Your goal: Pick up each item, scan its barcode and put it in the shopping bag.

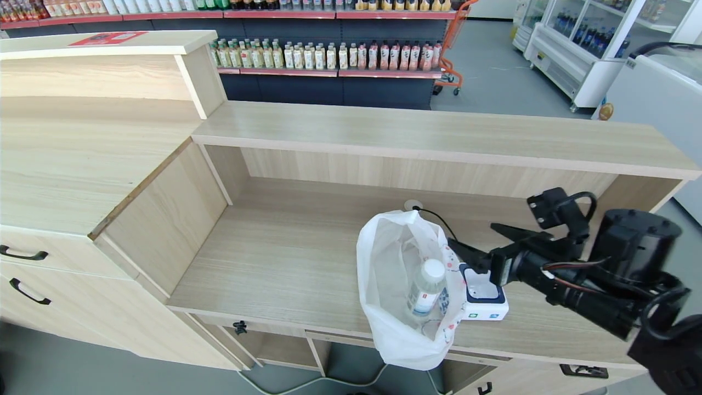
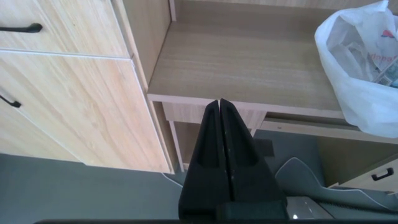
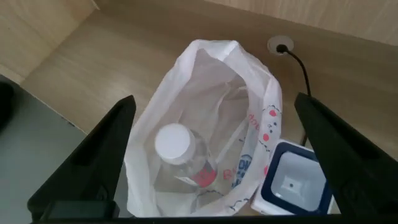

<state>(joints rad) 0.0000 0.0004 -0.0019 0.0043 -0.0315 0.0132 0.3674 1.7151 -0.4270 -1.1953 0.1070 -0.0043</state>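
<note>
On the wooden counter (image 1: 285, 258), one white shopping bag (image 1: 384, 274) stands with its mouth open. The right gripper (image 3: 214, 106) hangs near the bag, jaws spread wide and empty. Inside the bag, one clear bottle (image 1: 426, 288) stands near upright, white cap up. One scanner (image 1: 482, 299) sits just beside the bag. The left gripper (image 2: 219, 102), well apart from the bag, is pressed closed on nothing.

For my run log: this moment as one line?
bottle: inside shopping bag | right end effector: open, empty, beside bag | left end effector: shut, empty, before counter
</note>
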